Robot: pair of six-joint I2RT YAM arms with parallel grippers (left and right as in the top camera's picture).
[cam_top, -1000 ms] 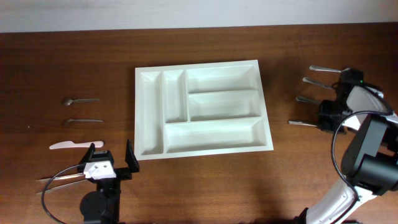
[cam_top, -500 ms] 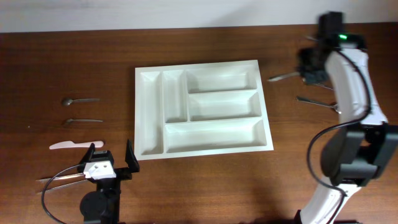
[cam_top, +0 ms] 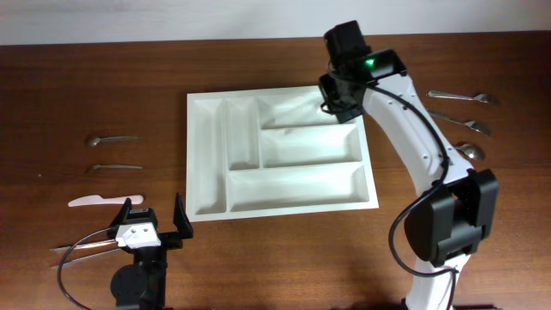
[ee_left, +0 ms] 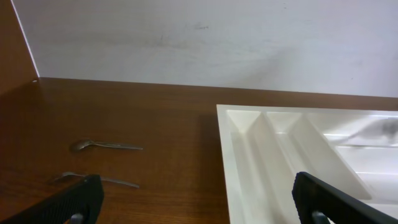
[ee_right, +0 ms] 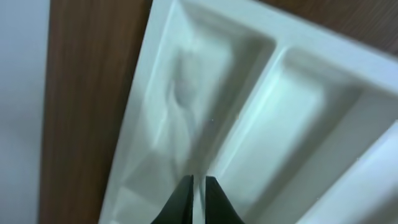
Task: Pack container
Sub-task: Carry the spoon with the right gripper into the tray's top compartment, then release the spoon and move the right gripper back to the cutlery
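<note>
Overhead, the container [cam_top: 207,155] lies on the bench [cam_top: 86,69]; the right gripper [ee_right: 198,182], pinched on a blurred utensil [ee_right: 184,93], hangs above its far right compartment [cam_top: 297,110]. Released askew, the utensil could be left straddling a divider [cam_top: 310,127]. The left gripper [cam_top: 153,208] is spread.

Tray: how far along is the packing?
Done: nothing; the tray compartments look bare. In hand: right gripper hangs over the top wide compartment, fingers nearly shut, seemingly on a utensil seen only as a grey blur. To do: three utensils on the tray's right, five on its left, including a pale pink knife. Left gripper is open, idle.
</note>
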